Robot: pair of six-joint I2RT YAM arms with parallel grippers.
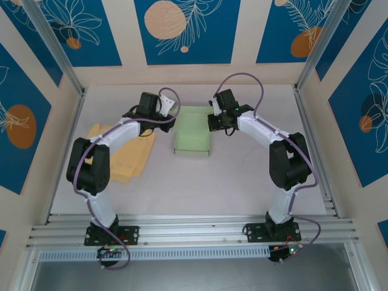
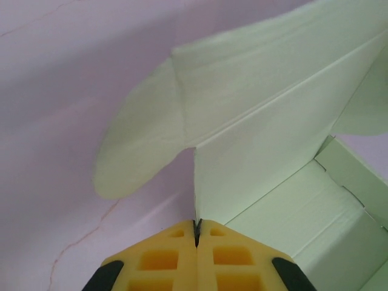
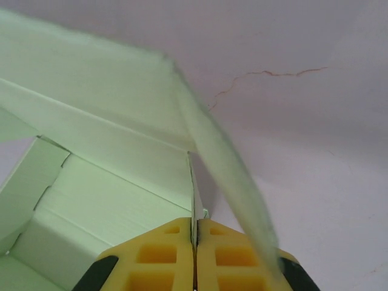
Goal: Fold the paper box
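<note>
The pale green paper box (image 1: 193, 137) lies partly folded at the middle back of the table, between my two grippers. My left gripper (image 1: 171, 108) is at its left wall. In the left wrist view my left gripper (image 2: 197, 227) is shut on the thin edge of the paper box (image 2: 260, 139), whose rounded flap spreads to the left. My right gripper (image 1: 213, 115) is at the box's right wall. In the right wrist view my right gripper (image 3: 195, 225) is shut on the upright side wall of the paper box (image 3: 109, 182), and a flap slants down beside its right finger.
A stack of flat tan cardboard sheets (image 1: 130, 159) lies on the left of the table, under the left arm. Patterned blue walls (image 1: 182, 30) and metal posts (image 1: 57, 48) close in the back and sides. A metal rail (image 1: 194, 233) runs along the near edge.
</note>
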